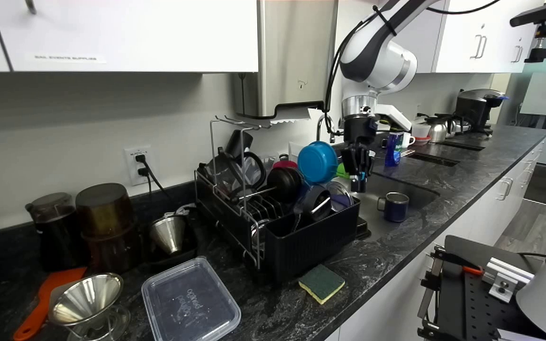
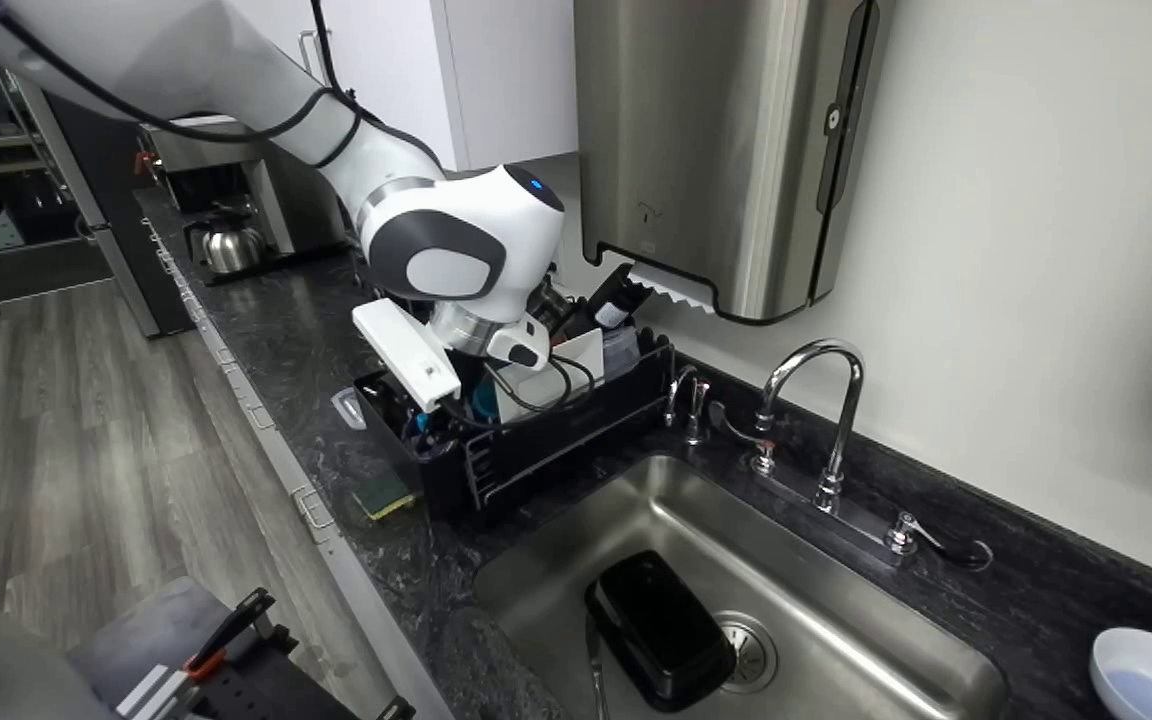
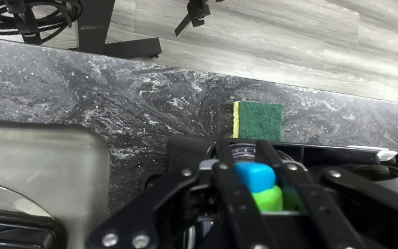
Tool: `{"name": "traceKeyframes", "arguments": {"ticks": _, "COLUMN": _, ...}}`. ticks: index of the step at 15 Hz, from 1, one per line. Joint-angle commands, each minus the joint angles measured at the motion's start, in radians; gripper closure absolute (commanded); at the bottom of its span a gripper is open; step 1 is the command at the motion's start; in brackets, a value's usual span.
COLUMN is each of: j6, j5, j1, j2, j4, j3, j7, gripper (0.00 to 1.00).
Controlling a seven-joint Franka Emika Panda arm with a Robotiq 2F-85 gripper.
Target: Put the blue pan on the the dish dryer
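Observation:
The blue pan [image 1: 318, 162], round and cyan, is tipped on its side over the dishes in the dish dryer [image 1: 311, 251], a black wire rack with a black front bin. Whether it rests on anything below, I cannot tell. My gripper [image 1: 359, 184] hangs at the sink-side end of the rack, right beside the pan. In the wrist view, a rounded blue and green handle [image 3: 257, 176] sits between the fingers, which are shut on it; the pan's body is hidden there. In an exterior view the arm covers most of the pan, and the rack's side [image 2: 556, 440] shows below.
Several dishes crowd the rack. A sponge [image 1: 322, 283] and a clear lidded container [image 1: 191, 300] lie on the counter before it. A dark blue mug [image 1: 395, 207] stands near the sink [image 2: 836, 620]. A paper towel dispenser [image 2: 706, 150] and faucet [image 2: 826, 400] are close by.

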Motion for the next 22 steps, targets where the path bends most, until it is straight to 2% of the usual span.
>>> {"name": "traceKeyframes", "arguments": {"ticks": 1, "j6": -0.024, "j5": -0.032, "j1": 0.001, "j2": -0.014, "j4": -0.006, "j3": 0.004, "j7": 0.03, "gripper": 0.94}}
{"name": "traceKeyframes", "arguments": {"ticks": 8, "j6": -0.034, "j5": -0.019, "j1": 0.007, "j2": -0.005, "j4": 0.002, "j3": 0.007, "j7": 0.023, "gripper": 0.94}}
{"name": "traceKeyframes", "arguments": {"ticks": 9, "j6": -0.037, "j5": -0.019, "j1": 0.008, "j2": -0.003, "j4": 0.005, "j3": 0.009, "j7": 0.023, "gripper": 0.52}}
{"name": "traceKeyframes", "arguments": {"ticks": 10, "j6": -0.036, "j5": -0.018, "j1": 0.008, "j2": -0.003, "j4": 0.005, "j3": 0.01, "j7": 0.022, "gripper": 0.5}}
{"name": "traceKeyframes", "arguments": {"ticks": 12, "j6": -0.037, "j5": -0.017, "j1": 0.01, "j2": -0.001, "j4": 0.007, "j3": 0.012, "j7": 0.021, "gripper": 0.39}}
{"name": "traceKeyframes", "arguments": {"ticks": 14, "j6": -0.037, "j5": -0.017, "j1": 0.011, "j2": -0.001, "j4": 0.008, "j3": 0.012, "j7": 0.021, "gripper": 0.22}}
{"name": "traceKeyframes", "arguments": {"ticks": 17, "j6": -0.038, "j5": -0.016, "j1": 0.011, "j2": 0.0, "j4": 0.009, "j3": 0.011, "j7": 0.021, "gripper": 0.02}}
{"name": "traceKeyframes", "arguments": {"ticks": 22, "j6": -0.038, "j5": -0.011, "j1": 0.011, "j2": -0.001, "j4": 0.011, "j3": 0.011, "j7": 0.021, "gripper": 0.0}}
